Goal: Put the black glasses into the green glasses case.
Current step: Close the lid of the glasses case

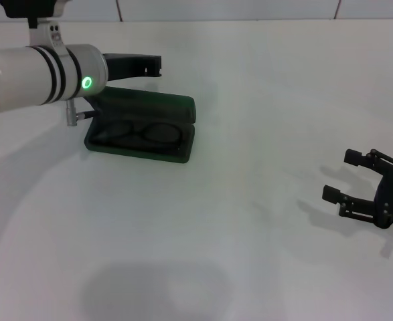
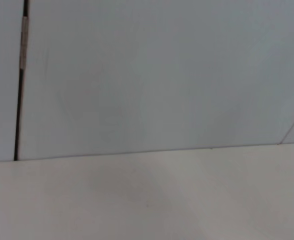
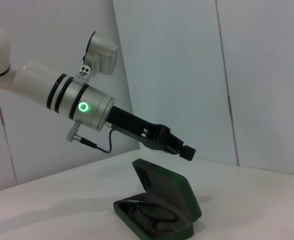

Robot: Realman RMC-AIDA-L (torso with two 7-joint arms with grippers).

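The green glasses case (image 1: 176, 152) lies open on the white table, left of centre, with its lid (image 1: 149, 105) raised at the back. The black glasses (image 1: 142, 132) rest inside on the dark lining, lenses up. My left gripper (image 1: 157, 65) hovers just behind and above the lid, shut and holding nothing. The right wrist view shows the same case (image 3: 179, 197), the glasses (image 3: 154, 216) in it, and the left gripper (image 3: 187, 152) above the lid's edge without touching it. My right gripper (image 1: 339, 175) sits far to the right, low over the table, open and empty.
The white table (image 1: 250, 254) stretches between the case and the right gripper. A pale panelled wall (image 2: 162, 75) rises behind the table's far edge. A thin cable (image 3: 94, 145) hangs under the left wrist.
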